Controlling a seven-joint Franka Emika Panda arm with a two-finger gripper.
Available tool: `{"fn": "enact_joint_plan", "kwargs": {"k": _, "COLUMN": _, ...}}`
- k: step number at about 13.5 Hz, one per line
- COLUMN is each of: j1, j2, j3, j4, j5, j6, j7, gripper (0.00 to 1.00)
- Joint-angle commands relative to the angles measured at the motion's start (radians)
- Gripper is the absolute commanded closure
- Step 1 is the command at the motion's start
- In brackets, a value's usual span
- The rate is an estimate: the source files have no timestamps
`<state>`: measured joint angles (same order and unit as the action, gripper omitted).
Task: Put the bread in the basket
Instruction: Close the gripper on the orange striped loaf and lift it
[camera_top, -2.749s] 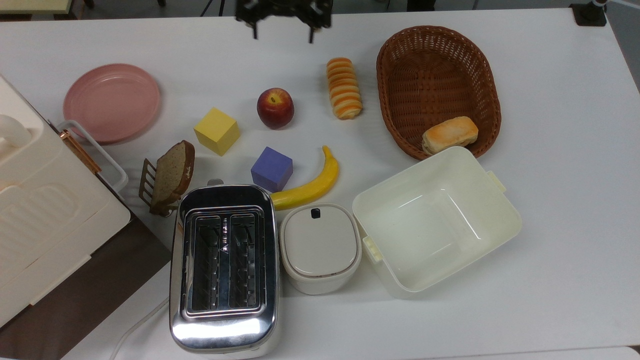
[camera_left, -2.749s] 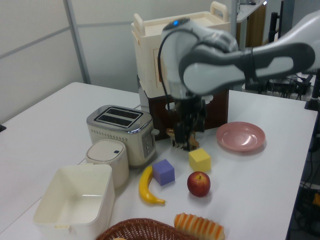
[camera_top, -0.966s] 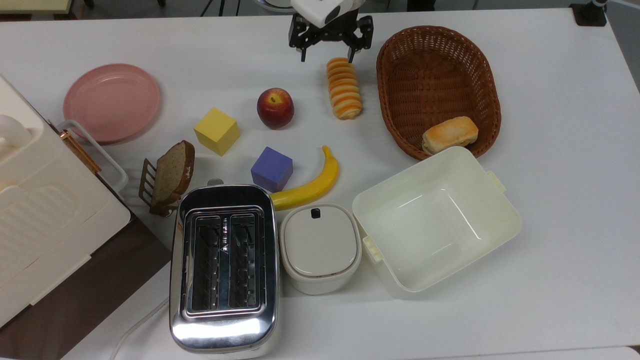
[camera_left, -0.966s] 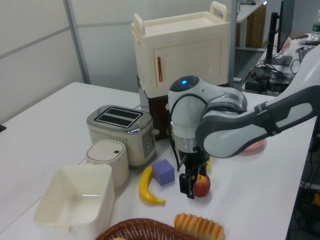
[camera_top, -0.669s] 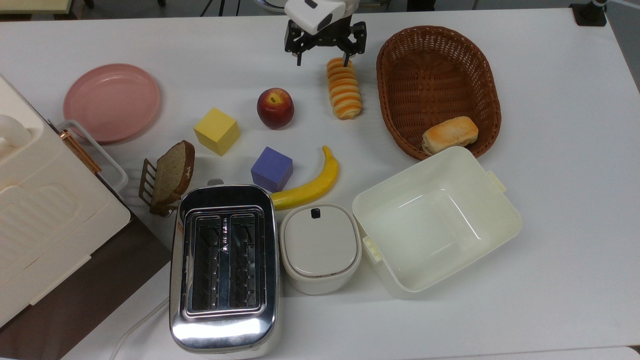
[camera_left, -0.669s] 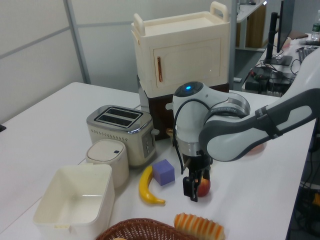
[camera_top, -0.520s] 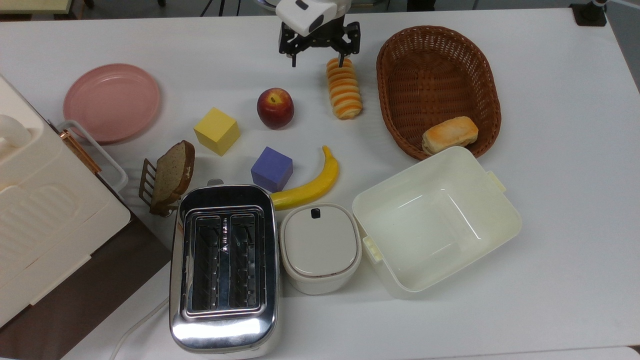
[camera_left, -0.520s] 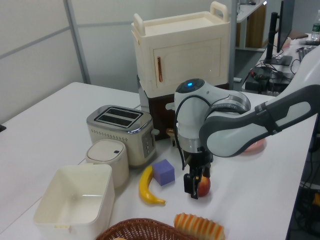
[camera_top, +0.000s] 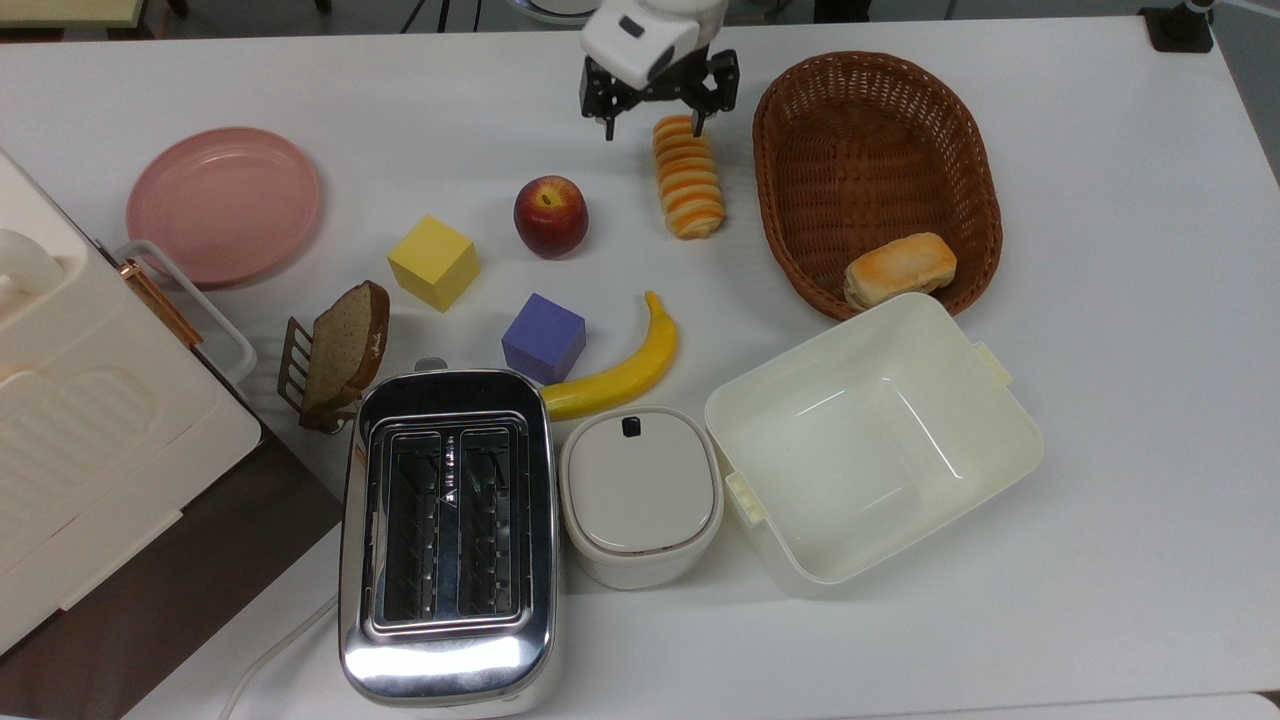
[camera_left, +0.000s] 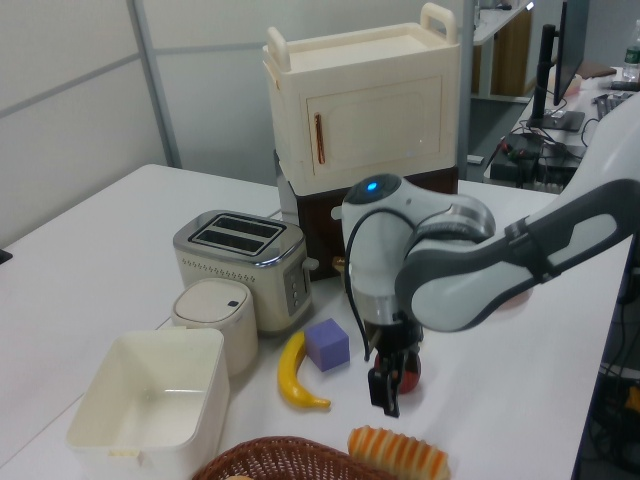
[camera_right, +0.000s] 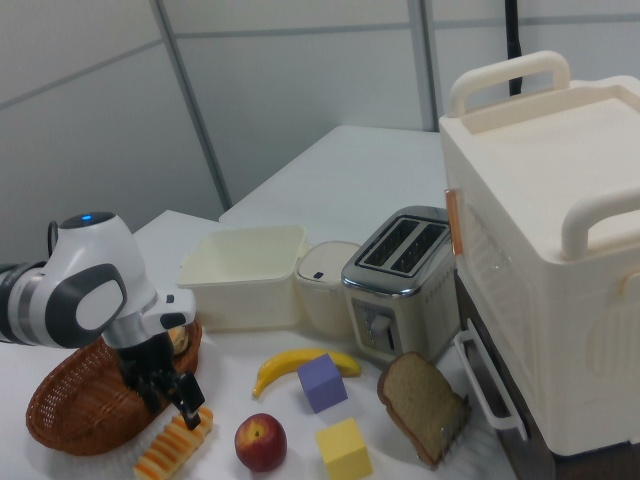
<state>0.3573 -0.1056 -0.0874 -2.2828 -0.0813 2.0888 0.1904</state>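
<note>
The bread (camera_top: 688, 178), a ridged loaf striped orange and cream, lies on the white table just to the top view's left of the basket (camera_top: 870, 140), a reddish-brown oval of wicker. My gripper (camera_top: 655, 128) is open and hovers over the loaf's far end, one finger on each side of it. In the left view the gripper (camera_left: 388, 395) hangs just above and behind the bread (camera_left: 398, 452), with the basket (camera_left: 275, 452) at the bottom edge. The right view has the gripper (camera_right: 172, 395) low over the bread (camera_right: 175, 445), beside the basket (camera_right: 80, 410).
A golden bun (camera_top: 900, 268) lies in the basket's near end. An apple (camera_top: 550, 215), a yellow cube (camera_top: 433, 262), a purple cube (camera_top: 543, 338) and a banana (camera_top: 620, 370) sit to the top view's left of the loaf. A cream tub (camera_top: 870, 440), lidded pot (camera_top: 640, 495) and toaster (camera_top: 448, 535) stand nearer.
The arm came in from the top view's upper left and dropped to the loaf's far end. In the last half second the gripper shifted slightly to the top view's right. The bread has not moved.
</note>
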Motion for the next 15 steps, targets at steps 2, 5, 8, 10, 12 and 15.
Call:
{"fn": "enact_joint_plan", "kwargs": {"k": 2, "j1": 0.063, "j2": 0.107, "j3": -0.021, "j4": 0.014, "j5": -0.049, "j6": 0.010, "j7": 0.011, "gripper": 0.01}}
{"fn": "enact_joint_plan", "kwargs": {"k": 5, "j1": 0.071, "j2": 0.136, "j3": -0.015, "j4": 0.046, "j5": -0.080, "j6": 0.042, "j7": 0.011, "gripper": 0.01}}
{"fn": "enact_joint_plan", "kwargs": {"k": 8, "j1": 0.072, "j2": 0.150, "j3": -0.002, "j4": 0.046, "j5": -0.084, "j6": 0.131, "j7": 0.011, "gripper": 0.00}}
{"fn": "enact_joint_plan", "kwargs": {"k": 10, "j1": 0.071, "j2": 0.159, "j3": 0.008, "j4": 0.045, "j5": -0.084, "j6": 0.145, "j7": 0.011, "gripper": 0.00}}
{"fn": "enact_joint_plan", "kwargs": {"k": 12, "j1": 0.069, "j2": 0.178, "j3": 0.008, "j4": 0.042, "j5": -0.083, "j6": 0.171, "j7": 0.036, "gripper": 0.00}}
{"fn": "enact_joint_plan", "kwargs": {"k": 15, "j1": 0.069, "j2": 0.196, "j3": 0.017, "j4": 0.043, "j5": -0.083, "j6": 0.184, "j7": 0.061, "gripper": 0.00}}
